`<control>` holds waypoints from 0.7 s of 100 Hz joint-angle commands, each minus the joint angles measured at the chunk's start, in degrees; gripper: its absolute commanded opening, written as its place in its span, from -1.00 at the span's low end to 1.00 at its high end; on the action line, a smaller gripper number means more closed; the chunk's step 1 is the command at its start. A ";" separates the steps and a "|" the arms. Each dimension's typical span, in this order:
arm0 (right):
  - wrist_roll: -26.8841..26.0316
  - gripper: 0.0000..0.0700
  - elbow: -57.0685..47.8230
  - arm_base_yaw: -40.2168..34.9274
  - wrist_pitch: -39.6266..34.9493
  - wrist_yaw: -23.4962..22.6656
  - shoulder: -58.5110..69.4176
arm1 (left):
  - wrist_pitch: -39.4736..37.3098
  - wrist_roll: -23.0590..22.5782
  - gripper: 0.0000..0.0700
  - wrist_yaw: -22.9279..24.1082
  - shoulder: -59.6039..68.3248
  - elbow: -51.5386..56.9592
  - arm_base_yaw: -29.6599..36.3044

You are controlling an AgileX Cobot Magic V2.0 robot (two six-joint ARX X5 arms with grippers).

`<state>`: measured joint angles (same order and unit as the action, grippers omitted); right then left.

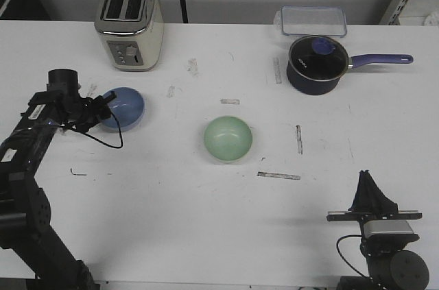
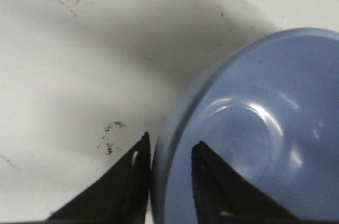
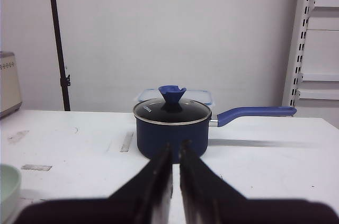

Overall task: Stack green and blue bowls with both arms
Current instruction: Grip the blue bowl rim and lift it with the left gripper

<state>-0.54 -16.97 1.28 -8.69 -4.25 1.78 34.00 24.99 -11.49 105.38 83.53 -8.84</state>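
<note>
The blue bowl (image 1: 123, 108) sits at the left of the table, in front of the toaster. My left gripper (image 1: 103, 106) is at its left rim, closing on it. In the left wrist view one finger (image 2: 135, 173) lies against the outer wall of the blue bowl (image 2: 265, 128) and the other finger (image 2: 212, 176) is inside it, with the gripper (image 2: 169, 147) astride the rim. The green bowl (image 1: 228, 138) stands upright and alone at the table's middle; its edge shows in the right wrist view (image 3: 8, 187). My right gripper (image 1: 363, 177) is shut and empty at the front right (image 3: 176, 147).
A cream toaster (image 1: 129, 21) stands at the back left. A dark navy pot (image 1: 315, 64) with a glass lid and a long handle stands at the back right, and it shows in the right wrist view (image 3: 172, 126). A clear lidded box (image 1: 312, 20) is behind it.
</note>
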 commanded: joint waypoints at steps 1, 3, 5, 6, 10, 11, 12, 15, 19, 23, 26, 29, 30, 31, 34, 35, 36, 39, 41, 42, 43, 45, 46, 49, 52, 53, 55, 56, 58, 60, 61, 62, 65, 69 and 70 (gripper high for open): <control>-0.92 -0.96 -0.11 0.09 0.52 0.20 -0.26 | 0.31 0.20 -0.91 0.13 1.60 1.29 0.24; -0.92 -0.96 -0.11 0.09 0.52 0.20 -0.26 | 0.33 0.20 -0.91 0.13 1.60 1.29 0.28; -0.92 -0.96 -0.11 0.09 0.52 0.20 -0.26 | 0.37 0.20 -0.92 0.13 1.60 1.29 0.31; -0.92 -0.96 -0.11 0.09 0.52 0.20 -0.26 | 0.39 0.20 -0.92 0.11 1.60 1.29 0.31; -0.92 -0.96 -0.11 0.09 0.52 0.20 -0.26 | 0.44 0.20 -0.99 0.13 1.60 1.29 0.48; -0.92 -0.96 -0.11 0.09 0.52 0.20 -0.26 | 0.44 0.20 -1.00 0.13 1.60 1.29 0.55; -0.92 -0.96 -0.11 0.09 0.52 0.20 -0.26 | 0.42 0.20 -1.00 0.13 1.60 1.29 0.61; -0.92 -0.96 -0.11 0.09 0.52 0.20 -0.26 | 0.37 0.20 -1.00 0.11 1.57 1.29 0.72; -0.92 -0.96 -0.11 0.09 0.52 0.20 -0.26 | 0.46 0.20 -1.00 0.13 1.36 1.29 0.85; -0.92 -0.96 -0.11 0.09 0.52 0.20 -0.26 | 0.44 0.22 -1.00 0.15 1.11 1.29 1.03; -0.92 -0.96 -0.11 0.09 0.52 0.20 -0.26 | 0.46 0.26 -1.00 0.11 0.87 1.29 1.20; -0.92 -0.96 -0.11 0.09 0.52 0.20 -0.26 | 0.55 0.57 -1.00 0.13 0.52 1.29 1.42; -0.92 -0.96 -0.11 0.09 0.52 0.20 -0.26 | 0.61 0.72 -1.00 0.13 0.37 1.29 1.49; -0.92 -0.96 -0.11 0.09 0.52 0.20 -0.26 | 0.66 0.87 -1.00 0.13 0.22 1.29 1.53; -0.92 -0.96 -0.11 0.09 0.52 0.20 -0.26 | 0.74 1.31 -1.00 0.11 -0.20 1.29 1.73; -0.92 -0.96 -0.11 0.09 0.52 0.20 -0.26 | 0.77 1.51 -1.00 0.09 -0.44 1.29 1.86; -0.92 -0.96 -0.11 0.09 0.52 0.20 -0.26 | 0.77 1.60 -1.00 0.07 -0.63 1.29 1.92; -0.92 -0.96 -0.11 0.09 0.52 0.20 -0.26 | 0.81 1.70 -1.00 0.04 -1.22 1.29 2.23; -0.92 -0.96 -0.11 0.09 0.52 0.20 -0.26 | 0.81 1.70 -1.00 0.04 -1.62 1.31 2.43; -0.92 -0.96 -0.11 0.09 0.52 0.20 -0.26 | 0.85 1.70 -1.00 0.02 -1.88 1.29 2.56; -0.92 -0.96 -0.11 0.09 0.52 0.20 -0.26 | 0.92 1.68 -1.00 0.04 -2.12 1.29 2.64; -0.92 -0.96 -0.11 0.09 0.52 0.20 -0.26 | 1.01 1.68 -1.00 0.04 -2.51 1.31 2.95; -0.92 -0.96 -0.11 0.09 0.52 0.20 -0.26 | 1.03 1.68 -1.00 0.02 -2.75 1.29 3.08; -0.92 -0.96 -0.11 0.09 0.52 0.20 -0.26 | 1.29 1.68 -1.00 0.00 -3.43 1.31 3.56; -0.92 -0.96 -0.11 0.09 0.52 0.20 -0.26 | 1.70 1.68 -1.00 -0.15 -4.20 1.31 4.07; -0.92 -0.96 -0.11 0.09 0.52 0.20 -0.26 | 1.84 1.68 -1.00 -0.15 -4.44 1.31 4.22; -0.92 -0.96 -0.11 0.09 0.52 0.20 -0.26 | 2.10 1.68 -1.00 -0.15 -4.92 1.31 4.55; -0.92 -0.96 -0.11 0.09 0.52 0.20 -0.26 | 2.23 1.66 -1.00 -0.15 -5.14 1.31 4.70; -0.92 -0.96 -0.11 0.09 0.52 0.20 -0.26 | 2.45 1.68 -1.00 -0.15 -5.60 1.31 5.03; -0.92 -0.96 -0.11 0.09 0.52 0.20 -0.26 | 2.73 1.68 -1.00 -0.15 -6.08 1.31 5.33; -0.92 -0.96 -0.11 0.09 0.52 0.20 -0.26 | 2.89 1.68 -1.00 -0.15 -6.34 1.31 5.51; -0.92 -0.96 -0.11 0.09 0.52 0.20 -0.26 | 3.02 1.68 -1.00 -0.15 -6.62 1.31 5.66; -0.92 -0.96 -0.11 0.09 0.52 0.20 -0.26 | 3.34 1.66 -1.00 -0.13 -7.28 1.33 6.23; -0.92 -0.96 -0.11 0.09 0.52 0.20 -0.26 | 3.58 1.66 -1.00 -0.13 -8.09 1.33 7.06; -0.92 -0.96 -0.11 0.09 0.52 0.20 -0.26 | 3.63 1.66 -1.00 -0.13 -8.28 1.36 7.28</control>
<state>-0.54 -16.97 1.28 -8.69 -4.25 1.78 37.26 26.33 -11.46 97.08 83.59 -2.35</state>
